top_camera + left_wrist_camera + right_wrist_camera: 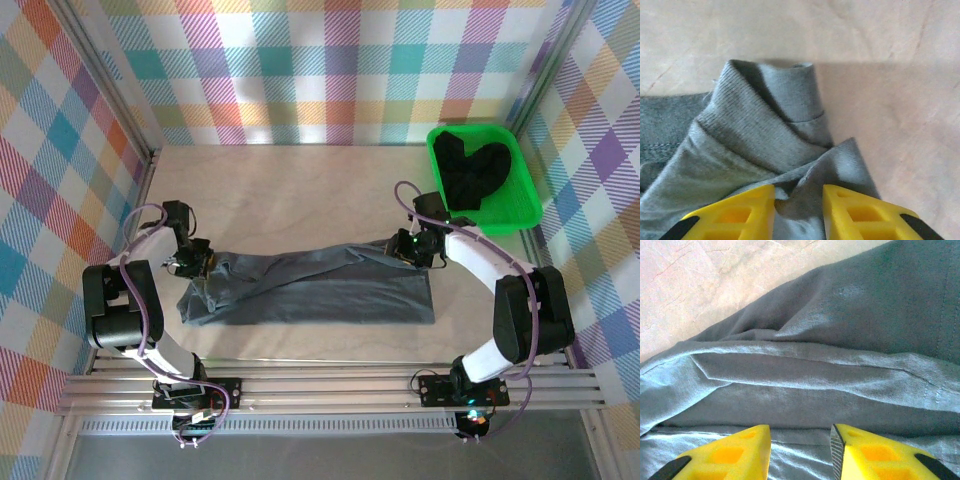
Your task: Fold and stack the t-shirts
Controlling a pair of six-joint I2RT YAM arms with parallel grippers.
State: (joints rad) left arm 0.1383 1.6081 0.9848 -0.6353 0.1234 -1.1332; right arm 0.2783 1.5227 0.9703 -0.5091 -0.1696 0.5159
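Observation:
A slate grey t-shirt (320,290) lies in a long band across the middle of the table, its upper layer in folds between both grippers. At its left end, my left gripper (197,262) is closing on a bunched fold of the grey t-shirt (765,140), with cloth filling the gap between the yellow fingers (740,215). My right gripper (405,248) is part open at the shirt's right end, where the grey t-shirt (815,380) runs in flat folds between its fingertips (865,455). A black t-shirt (478,175) lies crumpled in the tray.
The bright green tray (530,205) stands at the back right, close behind the right arm. Checked walls close in the table on three sides. Bare wooden table (290,190) stretches behind the grey shirt, and a metal rail (330,385) runs along the near edge.

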